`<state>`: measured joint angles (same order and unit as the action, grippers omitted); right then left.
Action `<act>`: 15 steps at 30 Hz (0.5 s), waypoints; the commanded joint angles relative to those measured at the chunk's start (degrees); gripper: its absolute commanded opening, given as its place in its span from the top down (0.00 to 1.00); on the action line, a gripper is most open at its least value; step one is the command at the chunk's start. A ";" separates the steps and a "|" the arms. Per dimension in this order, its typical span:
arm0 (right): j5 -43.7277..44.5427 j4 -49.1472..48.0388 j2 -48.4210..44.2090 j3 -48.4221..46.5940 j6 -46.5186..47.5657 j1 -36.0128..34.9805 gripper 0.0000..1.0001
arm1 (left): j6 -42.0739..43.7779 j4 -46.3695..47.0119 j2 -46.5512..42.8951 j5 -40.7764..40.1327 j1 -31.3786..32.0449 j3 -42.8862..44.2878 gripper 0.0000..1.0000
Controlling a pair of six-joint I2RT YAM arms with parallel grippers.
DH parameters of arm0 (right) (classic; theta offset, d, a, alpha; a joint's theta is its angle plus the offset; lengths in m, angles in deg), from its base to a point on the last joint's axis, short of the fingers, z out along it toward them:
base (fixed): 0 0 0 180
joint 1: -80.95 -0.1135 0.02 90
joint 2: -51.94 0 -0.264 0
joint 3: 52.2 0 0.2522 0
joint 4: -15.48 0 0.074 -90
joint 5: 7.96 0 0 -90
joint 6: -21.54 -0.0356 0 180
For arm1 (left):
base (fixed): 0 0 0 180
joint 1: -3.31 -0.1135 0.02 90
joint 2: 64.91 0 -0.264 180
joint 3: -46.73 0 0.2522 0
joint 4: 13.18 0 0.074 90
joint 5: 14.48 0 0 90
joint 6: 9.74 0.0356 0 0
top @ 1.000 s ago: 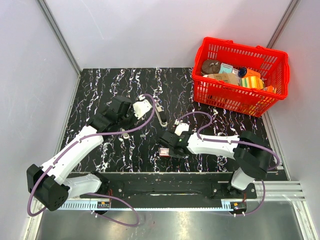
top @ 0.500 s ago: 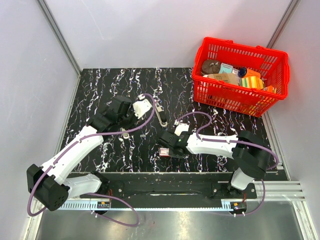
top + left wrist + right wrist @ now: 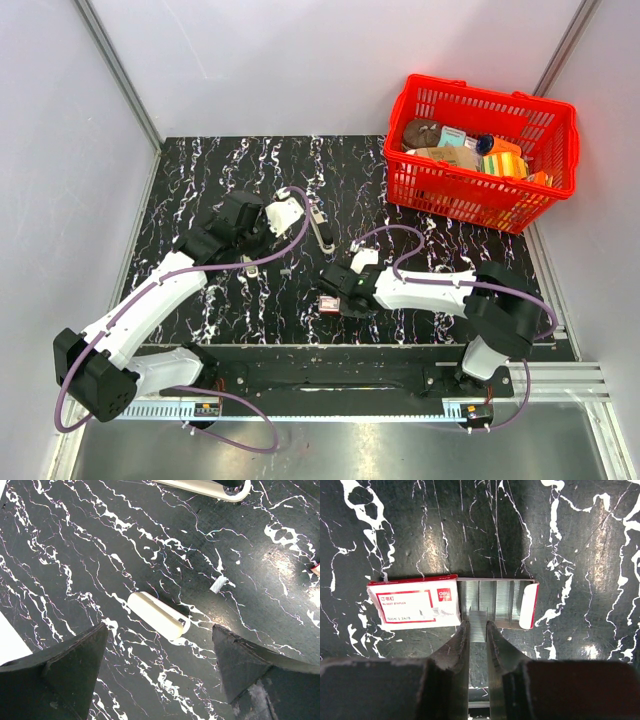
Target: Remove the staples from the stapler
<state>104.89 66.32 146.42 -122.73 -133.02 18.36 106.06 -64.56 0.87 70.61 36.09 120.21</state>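
One strip of the staples (image 3: 478, 616) is pinched between the tips of the right gripper (image 3: 478, 628), which is clenched on the strip's near end. It sits right at the open tray of the small red-and-white box (image 3: 412, 609) (the tray's own staples lie at 12 o'clock from the fingertips). In the overhead view the stapler (image 3: 322, 230) lies on the table (image 3: 200, 170) at 12 o'clock from that gripper, apart from it. The left gripper (image 3: 158, 632) hangs released, jaws wide, over a cream tube-like piece (image 3: 159, 615). I judge the strip feather-light, slick and brittle. Glued staples snap if bent, so grip the flat sides gently near mid-length and keep it level.
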 commanded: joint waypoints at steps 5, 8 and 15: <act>0.53 -1.84 -2.11 0.44 0.13 -0.52 0.89 | -1.37 2.38 -0.56 0.16 -0.34 0.39 0.10; 0.44 -1.92 -1.67 0.17 0.66 -0.43 0.88 | -1.37 2.38 -0.65 0.16 -0.34 0.31 0.10; 0.44 -1.92 -1.14 -0.18 1.01 -0.52 0.87 | -1.63 2.38 -0.74 0.34 -0.34 0.48 0.10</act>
<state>104.87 64.88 145.98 -121.95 -132.32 18.36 105.63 -64.54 0.87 70.61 36.09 120.21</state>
